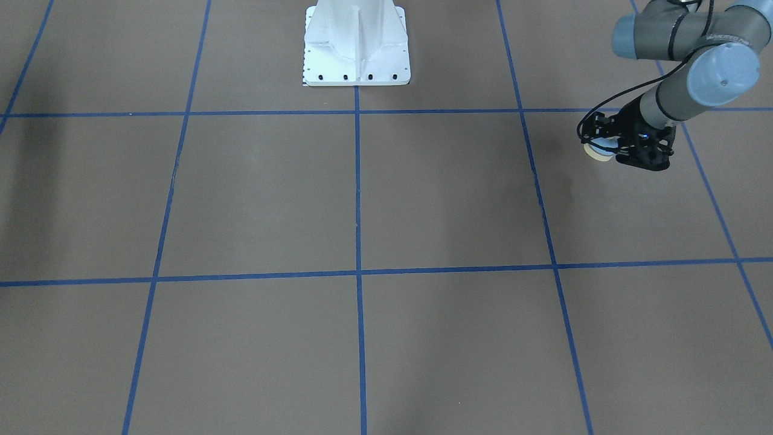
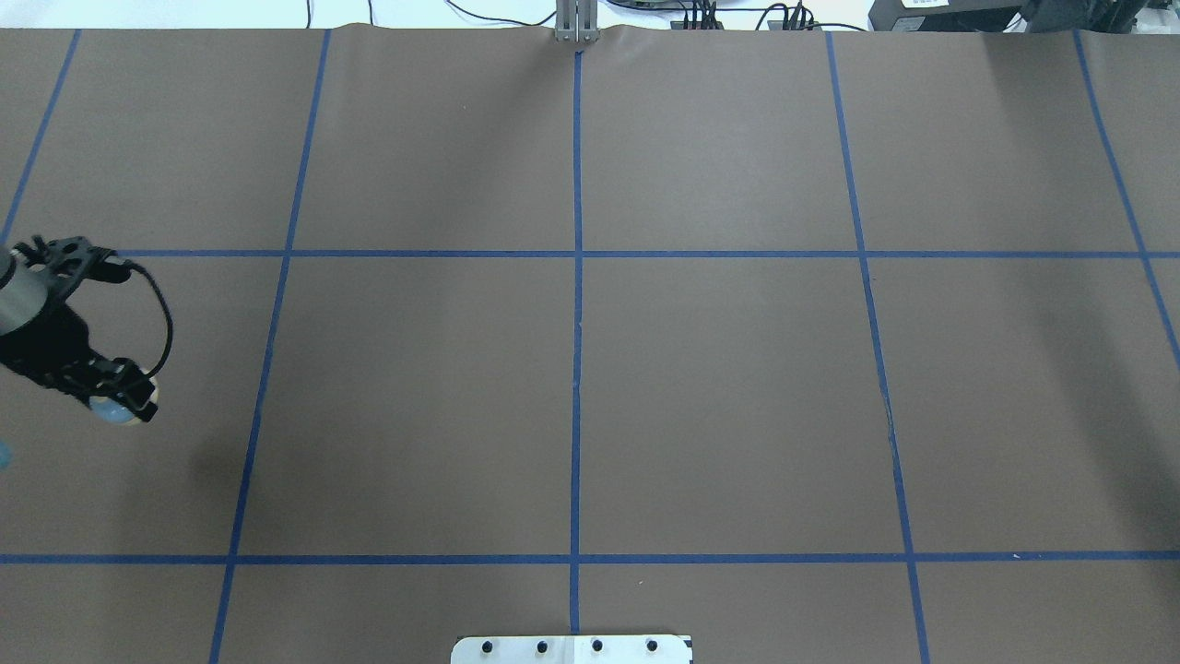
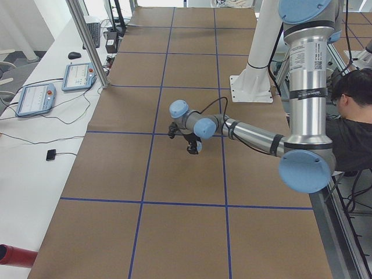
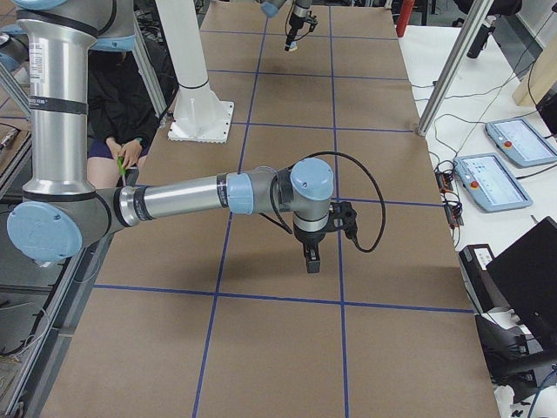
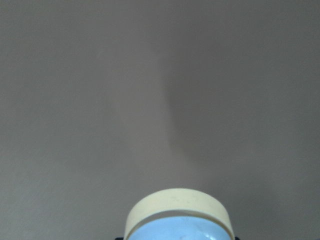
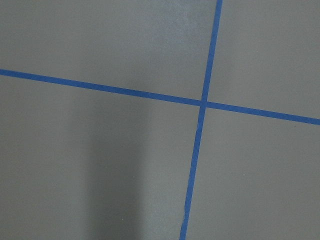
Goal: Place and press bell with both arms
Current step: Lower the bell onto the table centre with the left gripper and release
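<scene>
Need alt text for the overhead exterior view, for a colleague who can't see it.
The left gripper, at the view's left edge, holds the small light-blue bell with its cream base. The rest shows the brown table with a blue tape grid, and the white pedestal base at bottom centre.

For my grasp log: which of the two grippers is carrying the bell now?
The left gripper: it is closed on the light-blue bell. The right gripper hangs over the table with no bell in it.

Nothing can be read for certain. The pale logo on the left arm and the white sticker on its upright tube are too small to read.
</scene>
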### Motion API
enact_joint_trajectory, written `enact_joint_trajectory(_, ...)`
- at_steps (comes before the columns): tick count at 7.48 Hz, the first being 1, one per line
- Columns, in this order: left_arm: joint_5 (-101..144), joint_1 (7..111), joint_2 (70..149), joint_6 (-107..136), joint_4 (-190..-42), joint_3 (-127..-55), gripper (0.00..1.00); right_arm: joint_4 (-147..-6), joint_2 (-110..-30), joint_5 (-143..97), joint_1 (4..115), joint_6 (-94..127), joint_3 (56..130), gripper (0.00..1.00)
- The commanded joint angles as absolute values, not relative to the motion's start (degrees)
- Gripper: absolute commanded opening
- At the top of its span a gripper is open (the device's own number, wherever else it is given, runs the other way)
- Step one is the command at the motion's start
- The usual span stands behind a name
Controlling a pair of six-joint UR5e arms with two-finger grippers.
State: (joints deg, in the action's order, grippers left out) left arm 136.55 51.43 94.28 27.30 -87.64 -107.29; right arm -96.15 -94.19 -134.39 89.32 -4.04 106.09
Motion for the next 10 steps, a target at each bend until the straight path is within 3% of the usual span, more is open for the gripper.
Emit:
enact_joint_trajectory(1, 136.58, 49.85, 111.19, 30.73, -72.82, -103.30, 0.06, -96.15, -94.13, -134.38, 89.30, -4.13, 106.08, 1.00)
enact_joint_trajectory(3, 136.32, 44.84, 125.43, 39.34, -72.16, -92.26, 0.06, -96.06, -94.04, -134.47, 89.30, -4.22, 106.17, 1.00)
enact_joint_trajectory(5, 136.32, 41.68, 142.92, 44.63, -73.99, -71.74, 0.06, -96.06, -93.96, -134.56, 89.30, -4.22, 106.26, 1.00)
enact_joint_trajectory(8, 136.23, 40.26, 152.54, 50.44, -86.74, -54.63, 0.06, -96.06, -93.96, -134.74, 89.30, -4.13, 106.26, 1.00)
enact_joint_trajectory(10, 135.18, 38.42, 155.30, 54.29, -90.14, -51.42, 0.13, -96.06, -93.96, -134.82, 89.30, -4.13, 106.52, 1.00)
